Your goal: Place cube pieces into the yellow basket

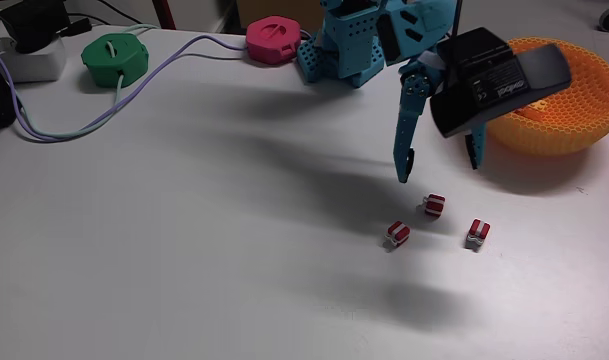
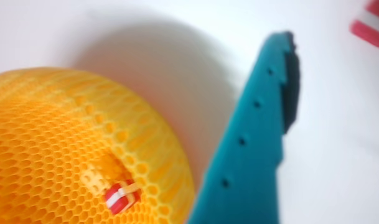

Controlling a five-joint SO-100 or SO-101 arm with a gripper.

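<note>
**Three cubes left on the tabletop, one in the basket**

Fixed view: fingers (image 1: 439,172) spread wide and empty, hanging above the white tabletop (image 1: 184,250), tips pointing down toward the striped cubes. One blue finger (image 1: 405,140) just above and left of the middle cube (image 1: 434,205); the other finger (image 1: 474,152) partly hidden under the black camera housing (image 1: 494,85).

Three red-and-white cubes on the tabletop, right of centre: middle cube farthest, left cube (image 1: 398,234) nearer, right cube (image 1: 477,233) nearer too. Set apart from each other, none touching.

Basket (image 1: 574,110) at far right, behind the arm. Wrist view: inside the mesh, one striped cube (image 2: 119,196), low against the wall. Another striped cube (image 2: 371,23) blurred at top right on the tabletop.

Green casing (image 1: 115,58) and pink casing (image 1: 274,40) far left, with cables; well clear of the work.

Handling, as a judgement: tiny, rigid, very light, probably smooth plastic; easily nudged or flicked aside by a closing finger. Best taken across two flat opposite faces, fingers straddling one cube squarely, middle cube the likeliest pick. Gaps between cubes seem wide enough for a clean descent.
</note>
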